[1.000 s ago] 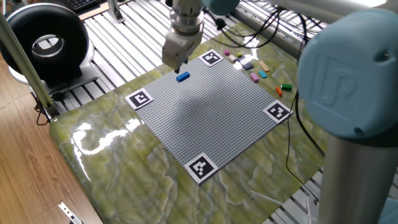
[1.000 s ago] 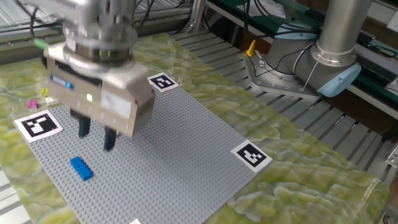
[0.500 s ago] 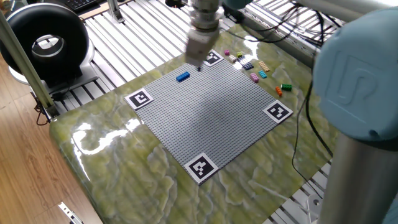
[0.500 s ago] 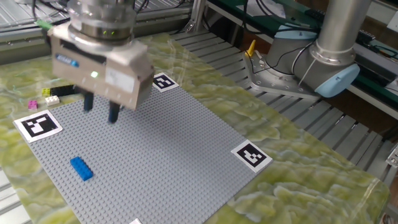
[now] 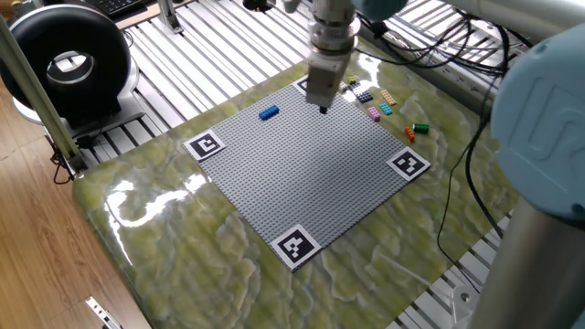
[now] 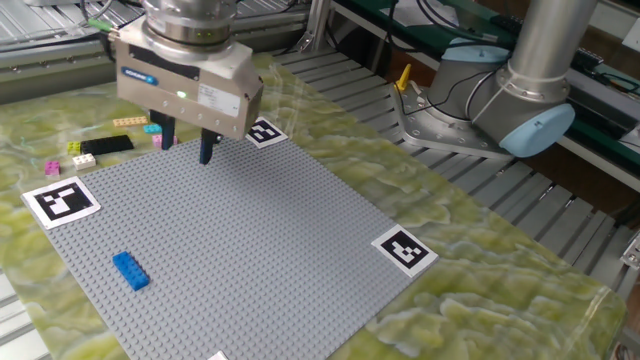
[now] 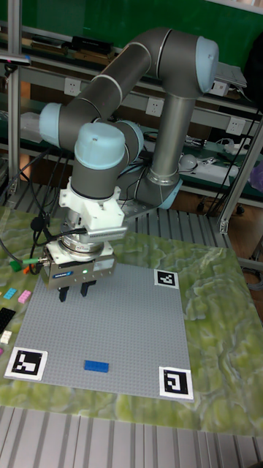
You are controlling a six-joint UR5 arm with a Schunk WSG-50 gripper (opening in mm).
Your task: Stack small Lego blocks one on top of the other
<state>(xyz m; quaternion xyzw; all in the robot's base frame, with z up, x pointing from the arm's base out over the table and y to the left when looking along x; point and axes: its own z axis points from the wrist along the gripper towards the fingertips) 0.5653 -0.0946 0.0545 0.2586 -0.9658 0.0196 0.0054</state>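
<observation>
table | baseplate: blue block lying alone at one edge | loose blocks off-plate by a far corner | fingers spread, empty, over plate near pile: centre over one block, descend straight

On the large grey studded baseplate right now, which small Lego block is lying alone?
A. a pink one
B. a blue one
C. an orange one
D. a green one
B. The only brick on the large grey studded baseplate is the small blue Lego block; the other coloured bricks lie off the plate, on the table beyond its edge.
</observation>
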